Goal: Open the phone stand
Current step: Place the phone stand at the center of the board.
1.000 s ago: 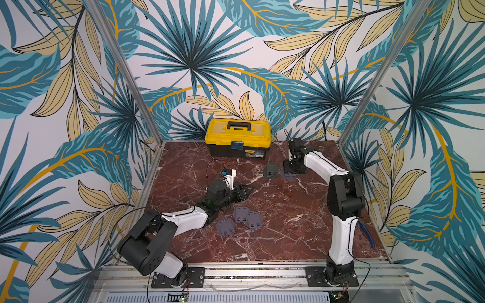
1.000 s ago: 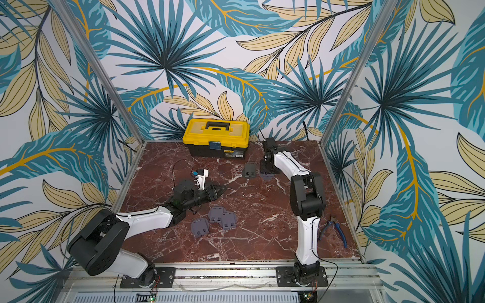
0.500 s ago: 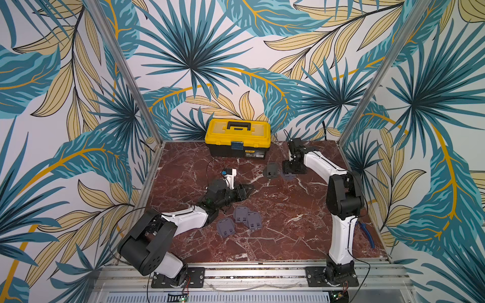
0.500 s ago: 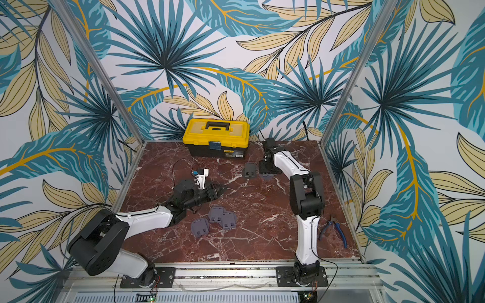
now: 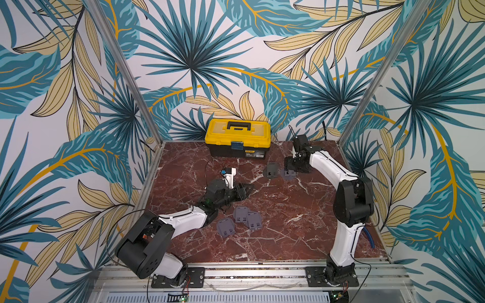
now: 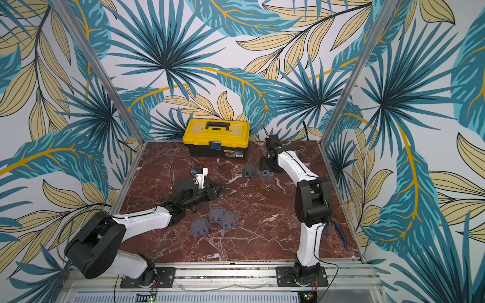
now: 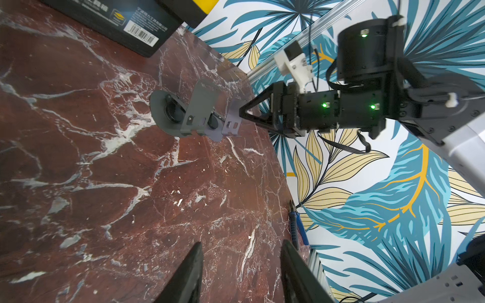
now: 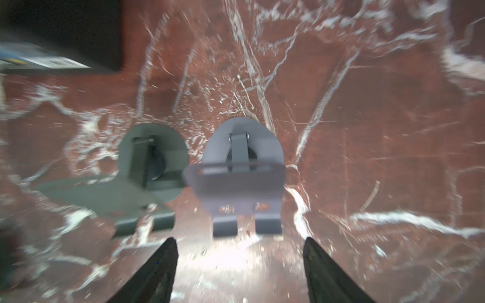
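Note:
Two phone stands stand unfolded at the back right of the marble table: a dark grey one [image 5: 271,170] [image 8: 147,170] and a lavender one [image 5: 288,174] [image 8: 242,178]. My right gripper [image 5: 295,168] [image 8: 240,251] is open just above the front edge of the lavender stand, with nothing between its fingers. Three more lavender stands lie folded flat near the middle front [image 5: 225,227] [image 5: 241,213] [image 5: 254,220]. My left gripper [image 5: 242,190] [image 7: 241,251] is held well above the table centre, open and empty, facing the two unfolded stands [image 7: 194,115] [image 7: 231,126].
A yellow and black toolbox [image 5: 237,137] sits against the back wall. Blue-handled pliers [image 6: 339,230] [image 7: 299,228] lie by the right edge, behind the right arm's base. Patterned walls and metal posts close in the table on three sides.
My right gripper has opened and let go of the lavender stand, which now stands free. The left arm has not moved.

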